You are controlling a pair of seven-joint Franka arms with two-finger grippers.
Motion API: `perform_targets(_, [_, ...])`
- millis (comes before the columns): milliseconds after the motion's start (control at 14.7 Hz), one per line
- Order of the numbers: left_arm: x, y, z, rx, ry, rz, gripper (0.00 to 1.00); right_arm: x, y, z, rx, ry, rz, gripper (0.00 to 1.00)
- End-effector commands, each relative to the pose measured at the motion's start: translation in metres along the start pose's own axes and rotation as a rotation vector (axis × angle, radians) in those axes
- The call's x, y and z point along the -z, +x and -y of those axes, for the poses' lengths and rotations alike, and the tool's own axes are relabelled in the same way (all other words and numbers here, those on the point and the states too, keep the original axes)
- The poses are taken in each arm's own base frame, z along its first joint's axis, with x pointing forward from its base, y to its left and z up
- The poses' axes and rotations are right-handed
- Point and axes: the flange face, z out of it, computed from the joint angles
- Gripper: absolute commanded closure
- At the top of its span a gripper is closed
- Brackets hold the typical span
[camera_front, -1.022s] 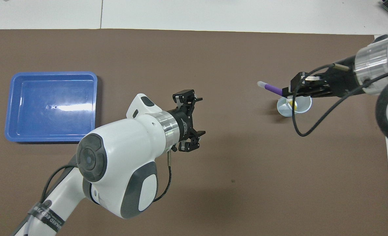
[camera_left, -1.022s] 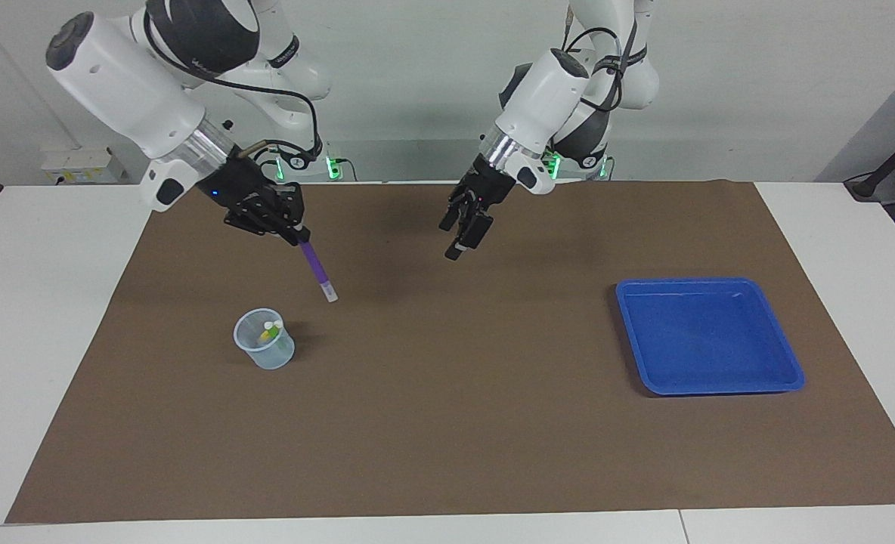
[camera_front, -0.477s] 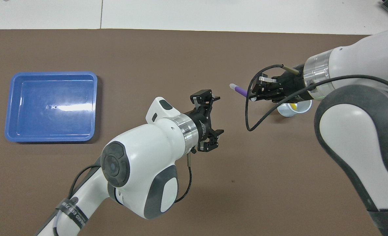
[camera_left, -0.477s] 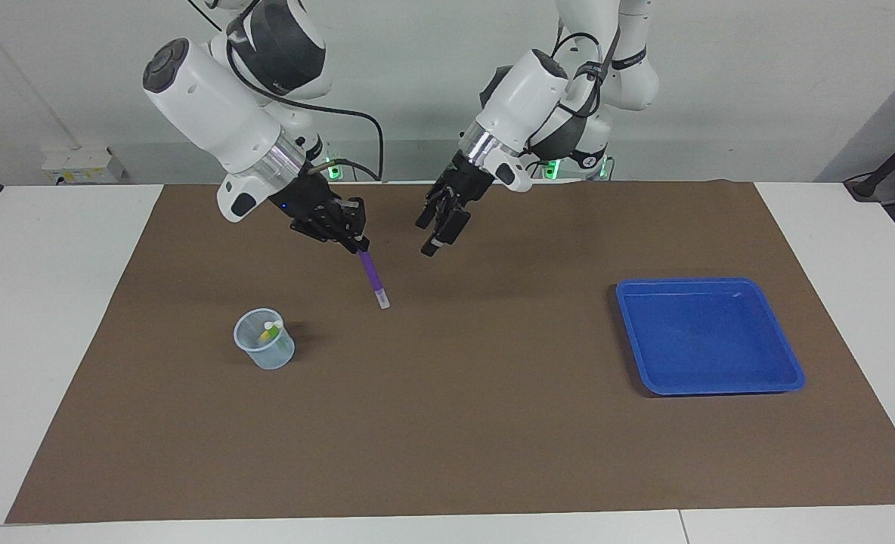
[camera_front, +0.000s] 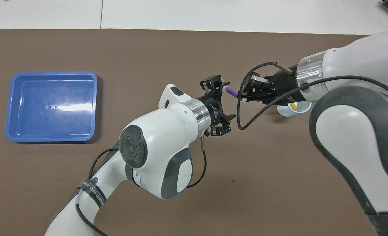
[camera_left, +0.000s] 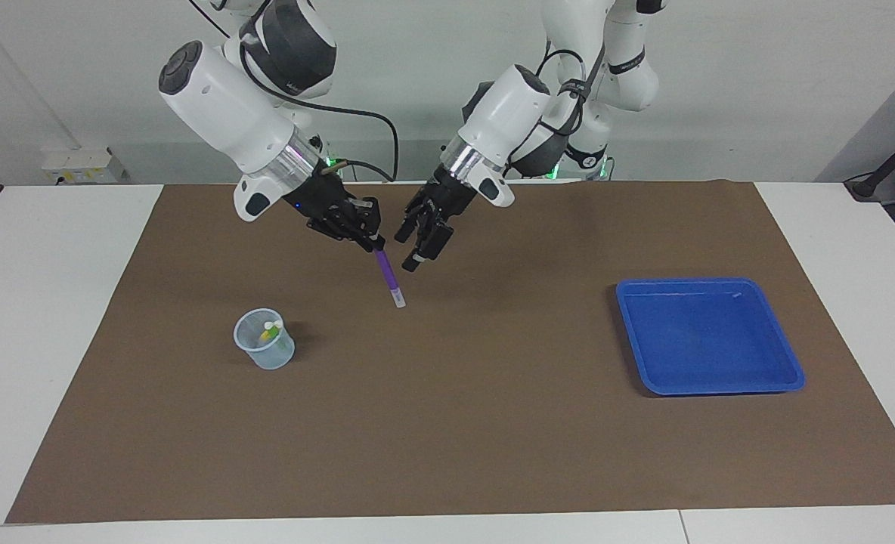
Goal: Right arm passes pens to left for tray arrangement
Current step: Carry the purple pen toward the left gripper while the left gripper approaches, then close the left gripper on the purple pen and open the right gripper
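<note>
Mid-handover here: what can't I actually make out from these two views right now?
- Purple pen: overhead view, the left gripper covers its cap end; whether that open gripper touches it is unclear in either view.
- Cup: overhead view, partly under the right gripper, which is shut on the purple pen.
- Pens in the cup: facing view, too small to tell lengths or how they lean.
</note>
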Motion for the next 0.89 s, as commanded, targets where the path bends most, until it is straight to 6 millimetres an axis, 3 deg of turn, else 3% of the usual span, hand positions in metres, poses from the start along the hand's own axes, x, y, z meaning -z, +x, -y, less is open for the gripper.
perform_targets(0, [-0.015, -0.005, -0.011, 0.022, -0.028, 0.02, 0.0, -0.001, -0.002, 0.001, -0.024, 0.026, -0.002, 0.94])
perform_targets(68, [-0.014, -0.003, -0.013, 0.026, -0.03, 0.018, 0.06, -0.004, -0.005, 0.006, -0.016, 0.027, -0.001, 0.94])
perform_targets(341, [-0.014, 0.0, -0.015, 0.037, -0.029, 0.014, 0.48, -0.007, -0.009, 0.012, -0.013, 0.027, -0.001, 0.94])
perform_targets(409, [-0.014, 0.001, -0.016, 0.038, -0.028, 0.012, 0.54, -0.008, -0.01, 0.012, -0.012, 0.026, 0.001, 0.94])
perform_targets(681, [-0.014, 0.006, -0.017, 0.024, 0.038, -0.016, 0.56, -0.008, -0.01, 0.012, -0.004, 0.022, 0.0, 0.94])
perform_targets(818, [0.0, 0.012, -0.028, 0.032, 0.064, -0.028, 0.56, -0.007, -0.009, 0.011, 0.003, 0.015, -0.003, 0.94])
